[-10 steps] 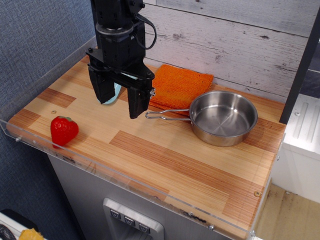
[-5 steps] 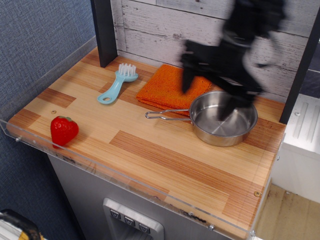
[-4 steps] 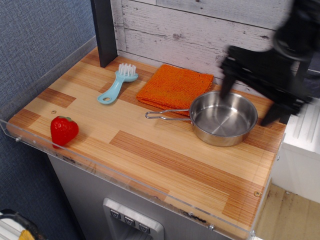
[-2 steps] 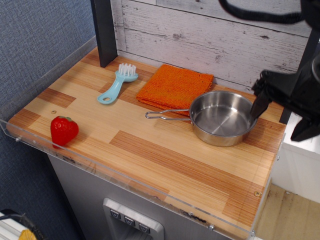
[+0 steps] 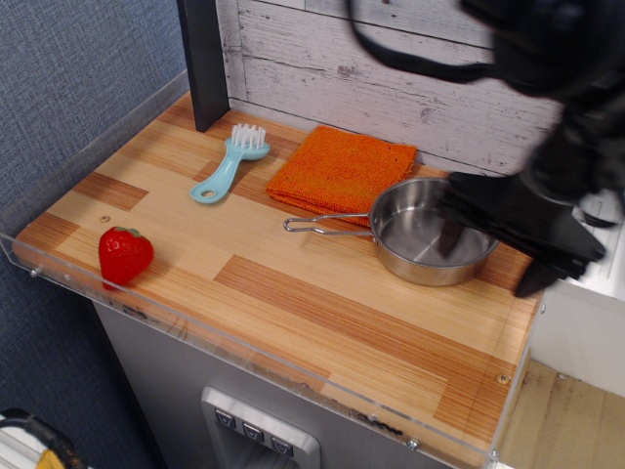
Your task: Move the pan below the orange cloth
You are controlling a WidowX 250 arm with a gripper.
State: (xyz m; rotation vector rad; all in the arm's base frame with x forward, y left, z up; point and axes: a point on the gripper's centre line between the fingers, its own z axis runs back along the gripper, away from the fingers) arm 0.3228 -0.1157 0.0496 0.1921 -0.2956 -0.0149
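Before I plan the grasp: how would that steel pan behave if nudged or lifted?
The pan looks thin and shiny, so probably light, stiff and slippery on the smooth wooden counter. Its long wire handle may make it pivot when pushed off-center.

Bare wooden tabletop (image 5: 322, 313) in front of orange cloth (image 5: 342, 169) (strawberry (image 5: 125, 255) far left).

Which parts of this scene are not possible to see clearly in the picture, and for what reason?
- Gripper: motion-blurred, so whether it is open or shut, or touches the pan, cannot be told.
- Pan's right rim: hidden behind the blurred arm.
- Arm's upper part: cut off by the top and right edges.
- Orange cloth: its near right corner is covered by the pan.
- Brush: bristle detail too small.
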